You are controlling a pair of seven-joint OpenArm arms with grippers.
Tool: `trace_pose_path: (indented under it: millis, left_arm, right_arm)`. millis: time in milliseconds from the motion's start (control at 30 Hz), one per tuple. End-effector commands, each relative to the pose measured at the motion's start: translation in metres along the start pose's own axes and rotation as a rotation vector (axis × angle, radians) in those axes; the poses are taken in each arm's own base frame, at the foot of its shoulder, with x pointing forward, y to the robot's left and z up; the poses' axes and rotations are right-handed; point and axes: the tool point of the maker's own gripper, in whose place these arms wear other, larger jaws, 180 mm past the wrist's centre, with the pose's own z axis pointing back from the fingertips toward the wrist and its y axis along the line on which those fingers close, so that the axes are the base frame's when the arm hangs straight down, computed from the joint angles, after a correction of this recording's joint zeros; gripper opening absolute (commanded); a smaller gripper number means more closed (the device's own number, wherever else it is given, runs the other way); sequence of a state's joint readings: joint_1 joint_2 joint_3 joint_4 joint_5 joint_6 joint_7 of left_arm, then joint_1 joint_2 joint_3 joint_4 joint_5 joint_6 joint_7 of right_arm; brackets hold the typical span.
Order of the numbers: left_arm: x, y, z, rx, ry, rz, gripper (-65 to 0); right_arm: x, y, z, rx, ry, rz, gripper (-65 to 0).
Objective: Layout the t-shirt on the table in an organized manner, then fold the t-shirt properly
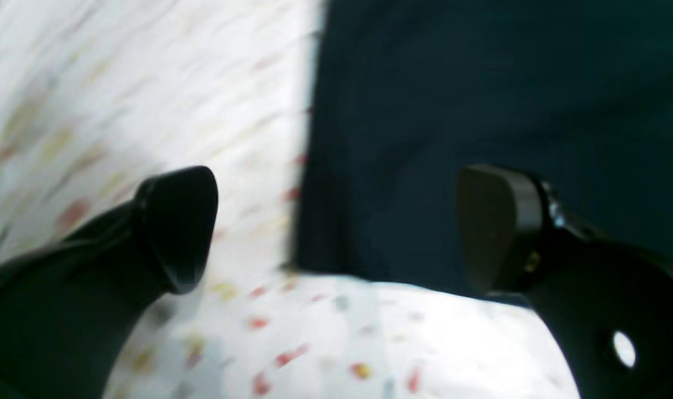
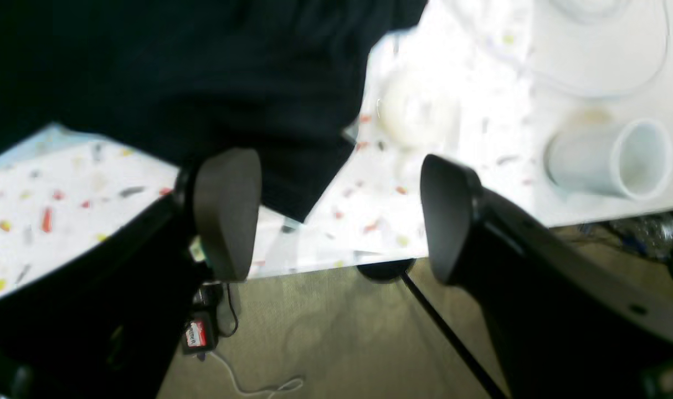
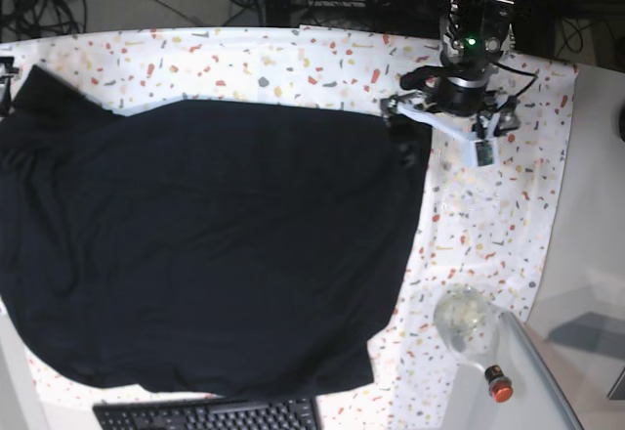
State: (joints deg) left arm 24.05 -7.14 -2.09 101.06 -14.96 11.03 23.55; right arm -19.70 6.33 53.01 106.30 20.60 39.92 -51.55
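Note:
The black t-shirt (image 3: pixel 205 244) lies spread wide over the speckled white table (image 3: pixel 293 59), its edges a little uneven. In the base view my left gripper (image 3: pixel 402 132) hovers at the shirt's upper right corner. The left wrist view shows that gripper (image 1: pixel 336 233) open, one finger (image 1: pixel 175 227) over bare table (image 1: pixel 92 111) and the other (image 1: pixel 497 227) over the t-shirt (image 1: pixel 480 111), holding nothing. My right gripper (image 2: pixel 339 216) is open too, above the table's edge (image 2: pixel 336 263). A corner of the t-shirt (image 2: pixel 203 72) lies flat on the table behind its fingers, not gripped.
A black keyboard (image 3: pixel 205 415) sits at the near edge below the shirt. A clear glass jar (image 3: pixel 464 313) and a red-capped bottle (image 3: pixel 498 386) stand at the lower right. A white cup (image 2: pixel 613 158) stands upright. A plain grey surface (image 3: pixel 596 205) borders the table.

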Motion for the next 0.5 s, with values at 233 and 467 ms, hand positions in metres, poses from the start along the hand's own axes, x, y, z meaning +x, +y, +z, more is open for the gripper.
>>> trace_pose_path:
  millis: [233, 467]
  left_arm:
    - [-0.031, 0.015, -0.011, -0.154, 0.046, 0.24, 0.0]
    - [-0.045, 0.008, -0.022, -0.215, 0.084, 0.315, 0.0]
  right_arm:
    - [-0.024, -0.011, -0.013, -0.01, -0.021, -0.205, -22.1]
    - [-0.041, -0.014, -0.027, 0.014, 0.027, -0.256, -22.5]
